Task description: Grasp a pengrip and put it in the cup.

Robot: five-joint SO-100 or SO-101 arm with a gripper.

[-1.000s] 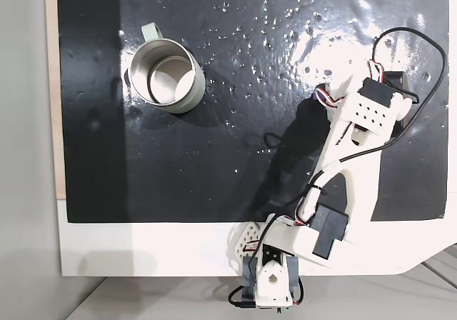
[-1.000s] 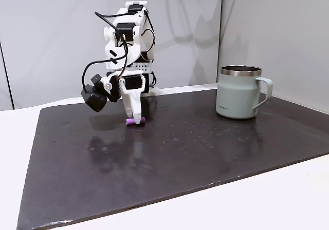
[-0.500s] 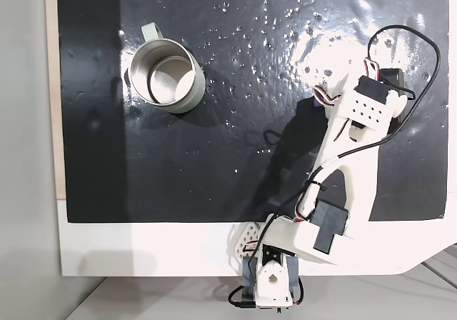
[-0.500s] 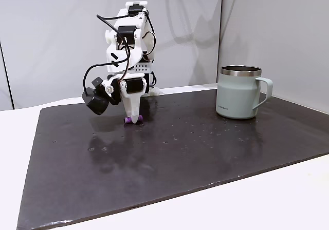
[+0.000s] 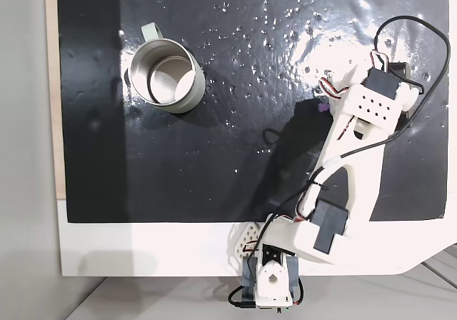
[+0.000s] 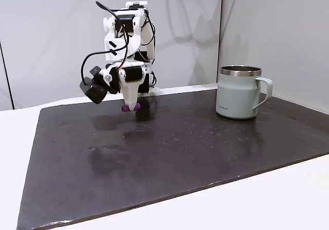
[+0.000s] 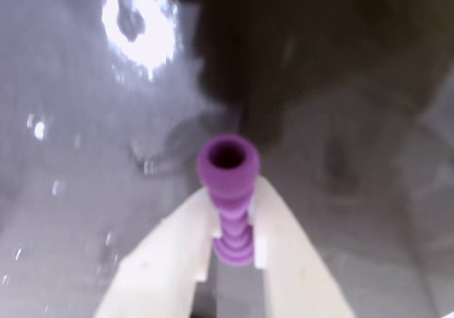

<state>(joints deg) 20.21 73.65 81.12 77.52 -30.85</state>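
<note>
Gripper: in the wrist view the gripper (image 7: 233, 243) pinches the purple pen grip (image 7: 228, 190) between its two white fingers (image 7: 181, 254), one open end of the grip facing the camera.
Pen grip: in the side fixed view the grip (image 6: 128, 107) hangs at the fingertips, apparently clear of the black mat (image 6: 169, 158).
Done: grasp and lift look complete.
Cup: the metal mug (image 6: 239, 92) stands upright, well apart from the arm; from above the mug (image 5: 166, 75) looks empty.
Left: carry across, release over the mug.
</note>
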